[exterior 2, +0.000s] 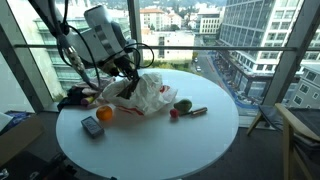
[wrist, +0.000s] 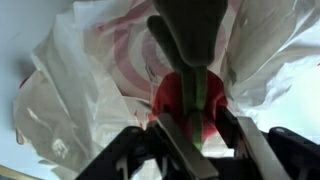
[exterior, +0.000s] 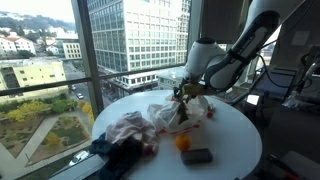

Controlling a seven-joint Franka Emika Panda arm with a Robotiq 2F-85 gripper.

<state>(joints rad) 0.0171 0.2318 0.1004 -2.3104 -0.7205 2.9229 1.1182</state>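
1. In the wrist view the tool (wrist: 197,126) has its two fingers (wrist: 172,140) standing a little apart, with a red and green item (wrist: 176,95) between them. Whether the pads press on it or only flank it cannot be told.
2. The item's red body lies right at the fingertips, and its dark green part runs away from the tool toward the top of that view.
3. Beneath and around the item is a crumpled white plastic bag (wrist: 70,100) with red print. In both exterior views the tool (exterior: 183,95) (exterior 2: 128,86) hangs low over this bag (exterior: 165,115) (exterior 2: 148,97).
4. The bag rests on a round white bench (exterior 2: 150,150), toward the window side.
5. Near the bag in an exterior view lie an orange (exterior 2: 104,114) and a grey block (exterior 2: 92,126).
6. On the bag's other side sit a green fruit (exterior 2: 184,105), a small red piece (exterior 2: 172,114) and a dark stick (exterior 2: 197,111).
7. In an exterior view, bunched cloths (exterior: 125,130) lie at the bench's edge.
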